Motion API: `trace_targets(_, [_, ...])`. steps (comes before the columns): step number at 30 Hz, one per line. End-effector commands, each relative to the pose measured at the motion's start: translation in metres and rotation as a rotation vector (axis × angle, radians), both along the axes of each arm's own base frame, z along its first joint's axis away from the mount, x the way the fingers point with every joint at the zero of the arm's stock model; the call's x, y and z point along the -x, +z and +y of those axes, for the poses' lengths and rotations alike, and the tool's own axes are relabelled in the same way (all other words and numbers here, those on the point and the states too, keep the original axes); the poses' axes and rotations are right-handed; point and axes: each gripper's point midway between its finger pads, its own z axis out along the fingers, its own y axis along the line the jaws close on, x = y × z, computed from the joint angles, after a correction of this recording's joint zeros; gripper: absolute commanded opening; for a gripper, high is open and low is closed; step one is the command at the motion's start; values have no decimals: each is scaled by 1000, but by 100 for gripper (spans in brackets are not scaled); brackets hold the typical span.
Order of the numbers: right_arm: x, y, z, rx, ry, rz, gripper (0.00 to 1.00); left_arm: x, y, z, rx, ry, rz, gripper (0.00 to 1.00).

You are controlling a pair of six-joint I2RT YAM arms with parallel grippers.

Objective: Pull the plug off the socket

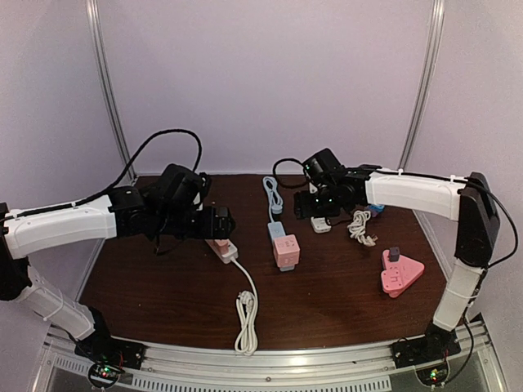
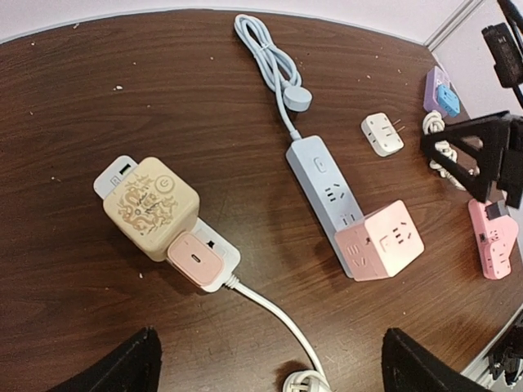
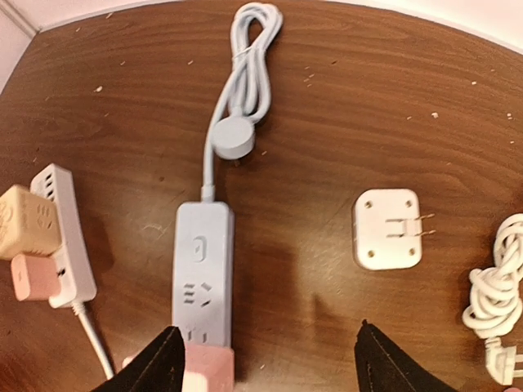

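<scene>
Plug, beige [image 2: 151, 208], sits in the white socket strip [image 2: 219, 249] at eleven o'clock from the left tool [image 2: 268, 335], which gapes wide and empty (clearly the nearer arm). The strip's long axis runs ten to four. The right tool [image 3: 268, 331], spread and empty, hangs over the brown worktop [image 2: 82, 82]; lilac walls [image 1: 286, 82] stand beyond.

Dark wooden table [image 1: 327, 302], set with electrical goods.
Lying on it: a white power strip [image 2: 214, 245] at left, its cord [image 1: 245, 314] coiled near the front edge; a pale blue power strip [image 2: 323, 184] at centre; a white plug [image 2: 382, 134] near it, prongs showing; a white cable bundle [image 3: 494, 298]; a pink three-cornered socket block [image 1: 400, 273] at right.
</scene>
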Motion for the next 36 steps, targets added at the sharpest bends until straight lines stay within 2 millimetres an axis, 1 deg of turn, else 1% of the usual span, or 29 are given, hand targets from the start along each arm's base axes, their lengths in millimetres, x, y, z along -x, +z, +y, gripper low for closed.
trace_targets(1, [37, 3, 31, -110, 61, 45, 75, -9, 6, 4, 15, 30, -35, 95])
trace_targets(3, [50, 2, 43, -108, 78, 48, 76, -10, 7, 8, 18, 42, -36, 96])
trace_targets(5, [61, -4, 51, -88, 88, 58, 77, -12, 7, 13, 23, 53, -36, 97])
trace_targets(9, [80, -18, 63, -55, 106, 80, 80, -13, 6, 22, 30, 67, -34, 97])
trace_targets(11, [86, -25, 65, -34, 107, 90, 83, -12, 6, 25, 32, 72, -34, 98])
trace_targets(16, [90, -38, 67, 18, 102, 91, 86, -12, 3, 27, 44, 77, -27, 98])
trace_targets(22, [89, -54, 63, 102, 79, 95, 85, -16, 4, 22, 60, 74, -24, 98])
trace_targets(26, [90, -62, 63, 113, 82, 102, 83, -17, 2, 19, 71, 73, -15, 98])
trace_targets(29, [90, -62, 60, 135, 68, 93, 82, -17, -1, 15, 83, 68, -2, 97])
trace_targets(36, [92, -37, 56, 120, 66, 46, 83, -17, -6, 11, 94, 70, 14, 97])
